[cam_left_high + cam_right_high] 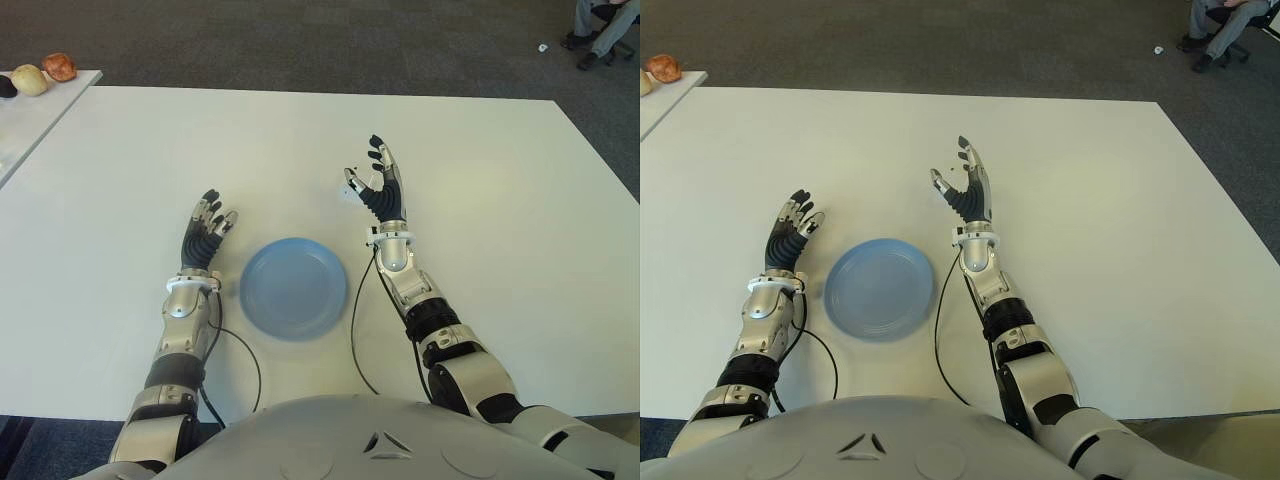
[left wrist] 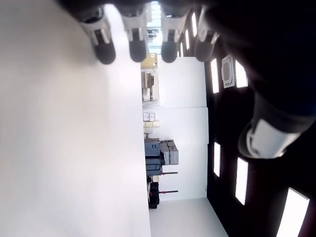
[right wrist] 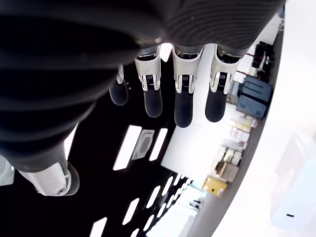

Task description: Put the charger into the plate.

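Observation:
A round blue plate (image 1: pixel 293 287) lies on the white table (image 1: pixel 500 200), near its front edge, between my two arms. The charger (image 1: pixel 347 194) is a small white block on the table beyond the plate, near my right hand; it also shows as a pale block (image 3: pixel 296 187) in the right wrist view. My right hand (image 1: pixel 368 172) is held over the table, pointing forward, right beside the charger, its fingers (image 3: pixel 182 98) spread and holding nothing. My left hand (image 1: pixel 212 222) shows left of the plate, fingers (image 2: pixel 136 44) stretched out over the table, empty.
A second white surface (image 1: pixel 30 125) at the far left carries a few rounded food items (image 1: pixel 45 70). A seated person's legs (image 1: pixel 600 30) show on the dark carpet at the far right. Black cables (image 1: pixel 355 330) trail from both forearms beside the plate.

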You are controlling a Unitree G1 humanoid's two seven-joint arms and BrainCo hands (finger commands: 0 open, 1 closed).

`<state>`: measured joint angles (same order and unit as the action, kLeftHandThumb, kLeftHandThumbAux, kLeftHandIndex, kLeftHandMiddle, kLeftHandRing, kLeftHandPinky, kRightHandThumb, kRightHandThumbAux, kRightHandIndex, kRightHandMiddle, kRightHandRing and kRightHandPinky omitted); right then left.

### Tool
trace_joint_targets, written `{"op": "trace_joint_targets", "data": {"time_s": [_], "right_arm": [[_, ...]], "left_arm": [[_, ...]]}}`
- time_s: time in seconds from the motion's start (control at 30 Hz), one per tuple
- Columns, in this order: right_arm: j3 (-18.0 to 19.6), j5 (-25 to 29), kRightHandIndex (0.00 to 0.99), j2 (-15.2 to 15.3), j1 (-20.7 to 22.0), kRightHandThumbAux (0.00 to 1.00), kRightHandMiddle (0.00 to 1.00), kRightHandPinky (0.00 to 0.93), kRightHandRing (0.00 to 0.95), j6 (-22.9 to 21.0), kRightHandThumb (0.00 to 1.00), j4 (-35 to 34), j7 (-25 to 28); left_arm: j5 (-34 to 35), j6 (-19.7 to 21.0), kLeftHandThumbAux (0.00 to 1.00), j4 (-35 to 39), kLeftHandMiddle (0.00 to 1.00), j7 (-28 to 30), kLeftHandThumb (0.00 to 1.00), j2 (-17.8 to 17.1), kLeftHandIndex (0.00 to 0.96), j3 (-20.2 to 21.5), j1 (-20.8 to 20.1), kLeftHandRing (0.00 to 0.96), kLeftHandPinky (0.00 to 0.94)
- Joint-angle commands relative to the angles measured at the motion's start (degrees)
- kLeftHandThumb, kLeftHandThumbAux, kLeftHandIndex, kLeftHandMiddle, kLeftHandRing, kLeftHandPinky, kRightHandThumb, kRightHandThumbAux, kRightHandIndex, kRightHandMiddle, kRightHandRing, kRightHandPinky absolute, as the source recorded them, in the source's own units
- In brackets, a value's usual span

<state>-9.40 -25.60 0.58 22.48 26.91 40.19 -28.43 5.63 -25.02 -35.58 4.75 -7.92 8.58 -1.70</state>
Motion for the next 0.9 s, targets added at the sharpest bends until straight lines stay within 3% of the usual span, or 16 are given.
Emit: {"op": "trace_joint_targets", "data": {"time_s": [0.03, 0.63, 0.7, 0.8, 0.9], "right_arm": [[-1.5, -1.4, 0.06, 0.8, 0.0, 0.562, 0.137, 0.223, 0.168, -0.6, 0.409, 2.7, -0.4], [-3.4, -3.0, 0.043, 1.7, 6.0, 0.566, 0.161, 0.248, 0.192, -2.2, 0.439, 7.9, -3.3], [-3.7, -3.5, 0.043, 2.2, 7.5, 0.563, 0.16, 0.248, 0.191, -2.7, 0.437, 9.5, -3.7], [-5.8, -6.8, 0.04, 3.4, 13.2, 0.554, 0.149, 0.236, 0.183, -5.6, 0.412, 16.4, -6.1], [-7.7, -8.8, 0.032, 3.5, 16.6, 0.542, 0.119, 0.176, 0.146, -7.0, 0.389, 21.2, -8.3]], "left_arm": [[-0.6, 4.1, 0.569, -6.0, 0.071, -0.5, 0.0, 1.6, 0.002, -0.4, 3.1, 0.051, 0.054], [-0.8, 3.6, 0.569, -7.7, 0.073, -1.0, 0.0, 2.2, 0.004, -0.6, 2.2, 0.055, 0.053], [-0.9, 3.7, 0.568, -7.6, 0.074, -1.1, 0.0, 2.3, 0.004, -0.7, 2.2, 0.055, 0.053], [-0.8, 4.0, 0.569, -7.3, 0.074, -1.1, 0.0, 2.5, 0.004, -0.8, 2.3, 0.055, 0.051], [-0.7, 4.0, 0.574, -7.4, 0.076, -1.0, 0.0, 2.5, 0.003, -0.8, 2.2, 0.056, 0.054]]}}
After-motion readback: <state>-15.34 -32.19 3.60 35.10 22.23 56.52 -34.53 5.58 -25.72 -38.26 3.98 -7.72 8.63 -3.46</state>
